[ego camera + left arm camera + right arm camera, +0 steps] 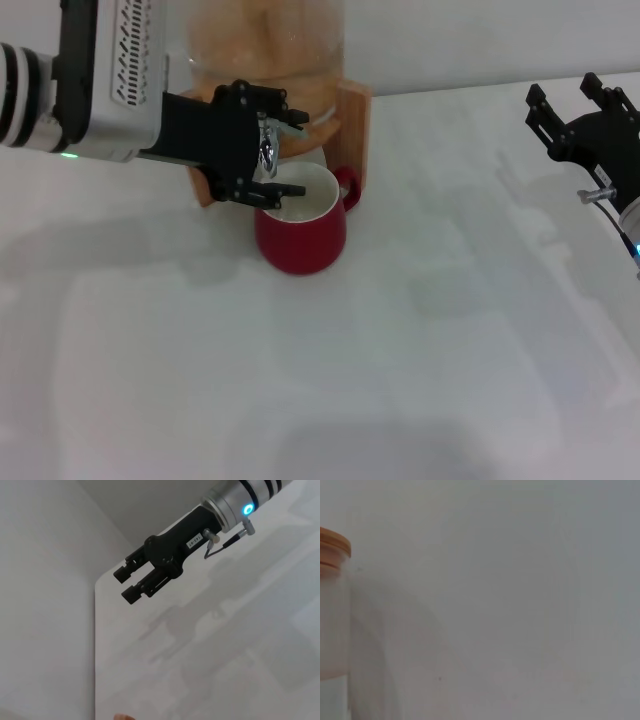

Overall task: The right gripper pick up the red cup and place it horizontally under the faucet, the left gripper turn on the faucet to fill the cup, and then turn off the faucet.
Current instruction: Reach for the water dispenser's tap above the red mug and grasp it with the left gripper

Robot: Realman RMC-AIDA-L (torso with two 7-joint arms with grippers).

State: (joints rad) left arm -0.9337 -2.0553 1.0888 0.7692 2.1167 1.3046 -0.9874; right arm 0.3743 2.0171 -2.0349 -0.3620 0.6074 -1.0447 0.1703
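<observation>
Red cup (pixel 300 236) upright on white worktop (pixel 400 380), directly below chrome faucet (pixel 268 152), small handle turned toward wooden stand (pixel 352 125) of clear dispenser (pixel 265 45). Off-white inside of cup visible; whether any water in it, cannot tell. Left claw (pixel 278 150) reaching in from the left at faucet height, black fingers (pixel 283 188) spread above and below the chrome lever, around it with a gap between them, lower fingers just over cup rim. Right claw (pixel 570 105) well apart at the right edge of the worktop, raised, fingers parted and holding nothing; same claw seen in left wrist view (pixel 127 582) above bare worktop. Orange lid (pixel 334 547) of dispenser at one edge of right wrist view.
</observation>
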